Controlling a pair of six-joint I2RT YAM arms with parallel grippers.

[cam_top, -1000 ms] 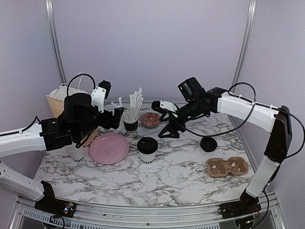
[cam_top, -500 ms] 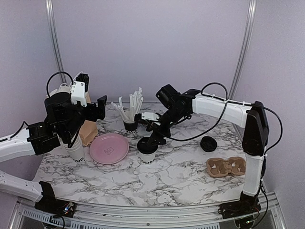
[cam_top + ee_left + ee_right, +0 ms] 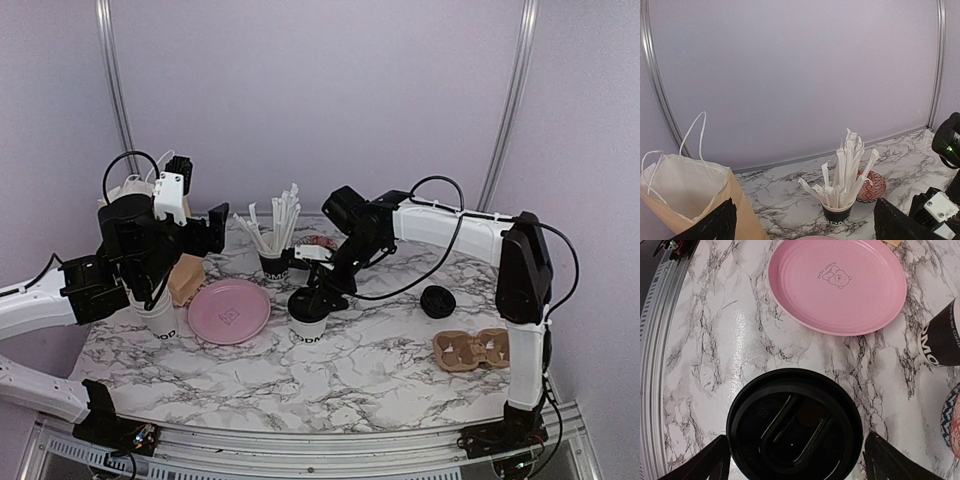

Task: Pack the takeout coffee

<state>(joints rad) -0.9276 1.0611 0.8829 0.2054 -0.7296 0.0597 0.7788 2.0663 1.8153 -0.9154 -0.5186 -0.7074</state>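
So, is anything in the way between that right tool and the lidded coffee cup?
Nothing visible. The open right tool hangs directly over the coffee cup, straddling its black lid.

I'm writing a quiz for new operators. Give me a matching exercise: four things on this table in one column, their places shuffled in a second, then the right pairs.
Things
1. white paper cup with black plastic lid
2. round pink plastic plate
3. brown cardboard cup carrier
4. brown paper bag with white handles

Places
A. right side of the table, towards the front
B. far left side of the table
C. directly beneath the open right gripper
D. just left of the lidded cup

Pairs: 1-C, 2-D, 3-A, 4-B
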